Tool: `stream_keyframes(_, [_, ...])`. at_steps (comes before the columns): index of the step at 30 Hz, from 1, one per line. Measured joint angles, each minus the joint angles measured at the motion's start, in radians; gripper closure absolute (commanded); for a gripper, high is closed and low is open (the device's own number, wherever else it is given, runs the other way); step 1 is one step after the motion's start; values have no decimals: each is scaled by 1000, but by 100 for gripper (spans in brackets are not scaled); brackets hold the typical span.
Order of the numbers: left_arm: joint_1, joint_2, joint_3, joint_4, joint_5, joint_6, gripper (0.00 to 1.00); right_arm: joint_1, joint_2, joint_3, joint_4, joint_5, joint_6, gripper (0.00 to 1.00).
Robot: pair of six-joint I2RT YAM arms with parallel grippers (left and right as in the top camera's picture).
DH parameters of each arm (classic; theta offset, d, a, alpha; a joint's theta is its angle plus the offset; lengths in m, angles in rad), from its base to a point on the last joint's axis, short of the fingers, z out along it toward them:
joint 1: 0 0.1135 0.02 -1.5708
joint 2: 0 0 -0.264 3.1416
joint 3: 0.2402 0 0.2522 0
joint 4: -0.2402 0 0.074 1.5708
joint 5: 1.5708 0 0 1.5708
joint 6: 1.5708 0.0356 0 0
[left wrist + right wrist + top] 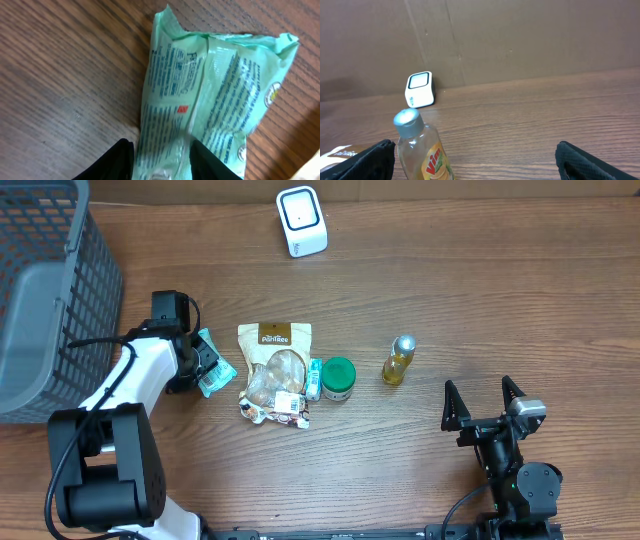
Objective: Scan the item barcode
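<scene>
Left wrist view: green packet (215, 85) lies between left end effector's (161, 157) fingers (112, 162); grip cannot be told.

The counter (480, 290) is matt, grained wood. The green packet (215, 85) is glossy, crinkled plastic film. The bottle (427, 155) looks clear plastic with a silvery cap (406, 118).

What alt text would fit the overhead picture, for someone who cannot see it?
Seen from above, the left gripper sits around a pale green packet on a wooden table, while the right gripper stands open. A snack bag, green-lidded jar, small bottle, white scanner and grey basket are also in view.
</scene>
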Motion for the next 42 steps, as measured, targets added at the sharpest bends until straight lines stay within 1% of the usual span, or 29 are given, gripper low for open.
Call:
stream_keyframes(5, [0, 32, 9, 27, 23, -3, 65, 0, 0, 0, 0, 0, 0, 0])
stream_keyframes(8, [0, 48, 23, 45, 44, -7, 73, 0, 0, 0, 0, 0, 0, 0])
stream_keyframes(12, [0, 51, 24, 49, 54, -10, 81, 0, 0, 0, 0, 0, 0, 0])
stream_keyframes(17, [0, 51, 25, 49, 56, -15, 82, 0, 0, 0, 0, 0, 0, 0])
stream_keyframes(19, [1, 51, 25, 49, 57, -15, 80, 0, 0, 0, -1, 0, 0, 0])
stream_keyframes(23, [1, 52, 25, 52, 57, -17, 69, 0, 0, 0, 0, 0, 0, 0])
stream_keyframes(25, [1, 54, 25, 55, 57, -18, 67, 0, 0, 0, 0, 0, 0, 0])
stream_keyframes(27, [1, 55, 25, 57, 57, -17, 54, 0, 0, 0, 0, 0, 0, 0])
stream_keyframes(28, [2, 56, 24, 59, 58, -19, 54, 0, 0, 0, 0, 0, 0, 0])
stream_keyframes(29, [2, 58, 25, 60, 61, -21, 55, 0, 0, 0, -1, 0, 0, 0])
stream_keyframes(30, [2, 59, 26, 60, 61, -20, 62, 0, 0, 0, 0, -1, 0, 0])
stream_keyframes(32, [2, 60, 26, 60, 64, -21, 85, 0, 0, 0, 0, 0, 0, 0])
stream_keyframes(33, [2, 60, 27, 64, 71, -23, 94, 0, 0, 0, 0, 0, 0, 0])
stream_keyframes(40, [-1, 61, 38, 57, 90, -18, 96, 0, 0, 0, 0, 0, 0, 0])
stream_keyframes(42, [0, 63, 53, 22, 94, -13, 96, 0, 0, 0, 0, 0, 0, 0])
